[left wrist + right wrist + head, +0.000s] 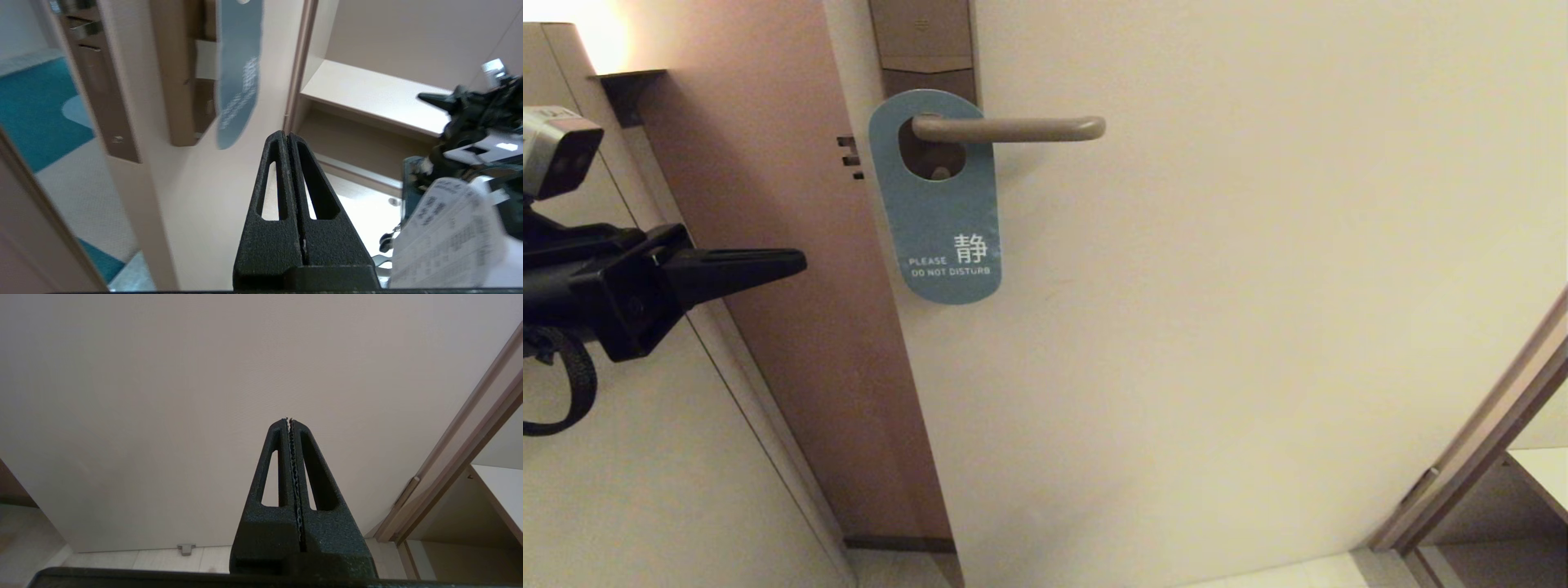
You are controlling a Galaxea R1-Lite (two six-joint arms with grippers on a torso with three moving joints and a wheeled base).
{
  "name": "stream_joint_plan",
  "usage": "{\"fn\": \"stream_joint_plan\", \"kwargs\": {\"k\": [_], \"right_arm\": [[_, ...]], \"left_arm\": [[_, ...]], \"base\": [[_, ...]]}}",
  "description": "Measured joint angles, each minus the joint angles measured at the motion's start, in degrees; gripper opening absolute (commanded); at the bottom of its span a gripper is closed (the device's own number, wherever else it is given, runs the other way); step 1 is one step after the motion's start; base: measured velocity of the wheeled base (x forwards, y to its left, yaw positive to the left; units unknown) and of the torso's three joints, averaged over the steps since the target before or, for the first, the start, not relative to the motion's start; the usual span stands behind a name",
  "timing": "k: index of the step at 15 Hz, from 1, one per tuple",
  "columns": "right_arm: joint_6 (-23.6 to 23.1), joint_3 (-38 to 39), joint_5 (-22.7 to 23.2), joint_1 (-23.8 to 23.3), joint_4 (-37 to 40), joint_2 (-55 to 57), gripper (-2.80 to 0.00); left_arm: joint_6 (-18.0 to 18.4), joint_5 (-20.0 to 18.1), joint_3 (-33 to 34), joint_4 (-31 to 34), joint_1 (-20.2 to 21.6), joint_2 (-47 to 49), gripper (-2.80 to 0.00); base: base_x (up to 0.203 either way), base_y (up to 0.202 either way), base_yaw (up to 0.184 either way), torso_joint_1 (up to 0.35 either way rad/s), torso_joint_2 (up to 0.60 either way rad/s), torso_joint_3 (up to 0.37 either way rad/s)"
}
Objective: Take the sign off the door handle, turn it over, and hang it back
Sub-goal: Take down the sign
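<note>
The big pale flat door (1258, 327) is seen behind everything. The blue rounded card sign (941, 212) is hung by its oval hole on the beige-bronze lever door handle (1013, 128). The black left gripper (796, 263) is held left of the sign, apart from it, jaws squeezed together on nothing. The black right gripper (289, 421) is pointed at the door, jaws pressed together, empty.

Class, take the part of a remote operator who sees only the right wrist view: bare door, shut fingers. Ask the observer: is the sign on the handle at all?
Observer: Yes. The sign hangs on the door handle, blue side out.
Operator: Is anything near it?
Observer: The left gripper points at it from the side, apart from it.
Operator: Open?
Observer: No, shut and empty; its fingers meet.
</note>
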Motion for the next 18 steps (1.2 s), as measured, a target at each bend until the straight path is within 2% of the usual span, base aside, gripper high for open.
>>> {"fn": "stream_joint_plan", "kwargs": {"k": [1, 2, 8, 14, 18], "right_arm": [[0.0, 0.0, 0.0, 0.0, 0.0, 0.0, -2.8], [0.0, 0.0, 0.0, 0.0, 0.0, 0.0, -2.8], [0.0, 0.0, 0.0, 0.0, 0.0, 0.0, -2.8], [0.0, 0.0, 0.0, 0.0, 0.0, 0.0, -2.8], [0.0, 0.0, 0.0, 0.0, 0.0, 0.0, -2.8]], "left_arm": [[0.6, 0.0, -0.1, 0.0, 0.0, 0.6, -2.8], [0.9, 0.0, -0.2, 0.0, -0.1, 1.1, 0.0], [1.0, 0.0, -0.5, -2.9, -0.7, 2.3, 0.0], [0.8, 0.1, -1.5, -3.1, -4.5, 2.4, 0.0], [1.0, 0.3, -1.8, -3.2, -5.6, 3.1, 0.0]], "base": [[0.0, 0.0, 0.0, 0.0, 0.0, 0.0], [0.0, 0.0, 0.0, 0.0, 0.0, 0.0], [0.0, 0.0, 0.0, 0.0, 0.0, 0.0], [0.0, 0.0, 0.0, 0.0, 0.0, 0.0], [0.0, 0.0, 0.0, 0.0, 0.0, 0.0]]}}
